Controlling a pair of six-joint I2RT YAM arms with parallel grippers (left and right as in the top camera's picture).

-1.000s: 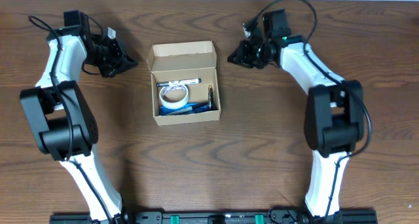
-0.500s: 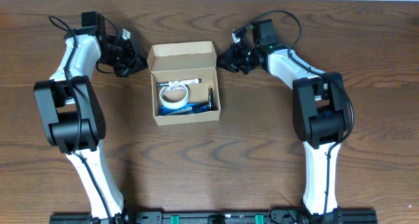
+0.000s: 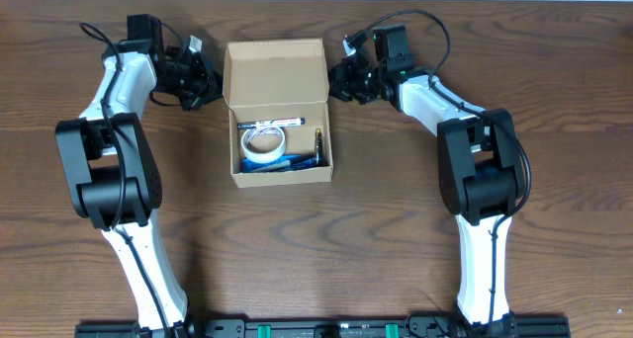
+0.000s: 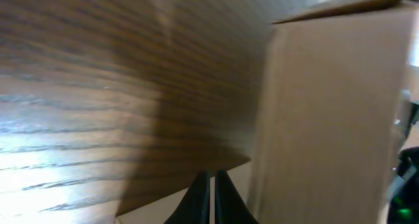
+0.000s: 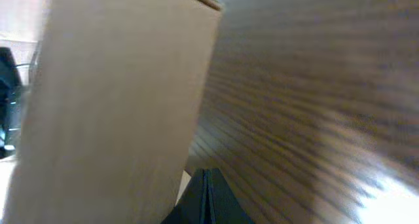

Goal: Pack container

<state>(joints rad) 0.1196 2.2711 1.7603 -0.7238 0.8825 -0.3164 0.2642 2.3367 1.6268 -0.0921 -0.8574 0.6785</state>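
The container [image 3: 285, 170] is a tan cardboard box in the middle of the table, open, with its flap lid [image 3: 275, 71] raised at the far side. Inside lie a white tape roll [image 3: 263, 140], a marker [image 3: 272, 124] and blue pens [image 3: 287, 163]. My left gripper [image 3: 211, 86] is shut and empty, at the lid's left edge. My right gripper [image 3: 336, 84] is shut and empty, at the lid's right edge. The left wrist view shows the lid's brown face [image 4: 334, 112] beside the shut fingers [image 4: 211, 178]. The right wrist view shows the lid [image 5: 118, 99] beside its shut fingers [image 5: 205, 178].
The dark wooden table [image 3: 396, 219] lies all around the box. Both arms reach in from the near edge and bend toward the box at the far side.
Both grippers have moved inward to the lid's side edges. The lid has moved and now shows more of its face from above.
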